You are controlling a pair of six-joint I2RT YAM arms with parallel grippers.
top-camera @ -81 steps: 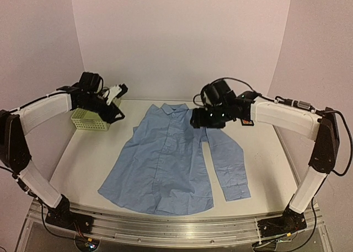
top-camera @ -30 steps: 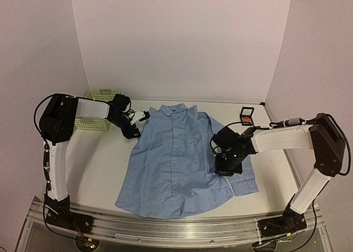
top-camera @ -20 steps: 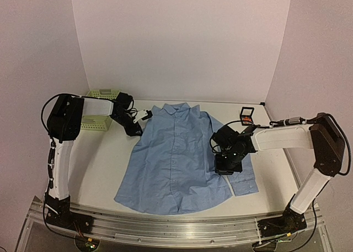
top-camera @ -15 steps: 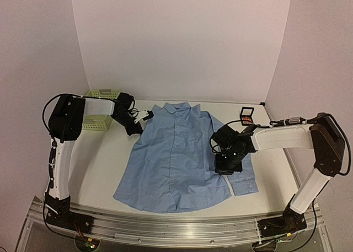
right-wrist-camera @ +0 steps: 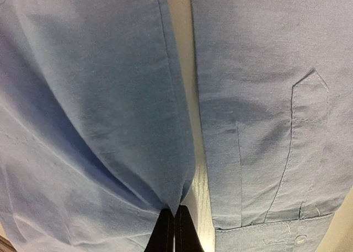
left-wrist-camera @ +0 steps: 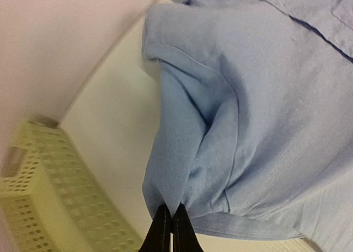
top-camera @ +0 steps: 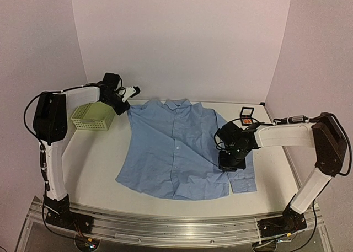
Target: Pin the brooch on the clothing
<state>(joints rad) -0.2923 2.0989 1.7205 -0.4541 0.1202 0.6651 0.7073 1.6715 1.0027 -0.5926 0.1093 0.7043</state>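
The clothing, a light blue button-up shirt (top-camera: 176, 147), lies spread on the white table (top-camera: 99, 158). My left gripper (top-camera: 128, 100) is at the shirt's back-left shoulder, shut on a pinch of blue fabric (left-wrist-camera: 182, 169); its black fingertips (left-wrist-camera: 162, 230) meet on the fold, left gripper (left-wrist-camera: 170, 219). My right gripper (top-camera: 227, 162) is low over the shirt's right side, shut on a fold at the body's edge (right-wrist-camera: 138, 125), right gripper (right-wrist-camera: 175, 216), with the sleeve and cuff (right-wrist-camera: 259, 108) beside it. The brooch (top-camera: 247, 120), a tiny orange speck, sits at the back right.
A pale green plastic basket (top-camera: 91, 117) stands at the back left, right beside my left gripper, basket (left-wrist-camera: 49, 208). A small black square frame (top-camera: 246, 108) stands by the brooch. A strip of white table (right-wrist-camera: 182, 42) shows between shirt body and sleeve.
My left gripper has shut on the shirt's shoulder and risen toward the back, pulling the fabric up and shifting the shirt. The right gripper has shut on the shirt's right side.
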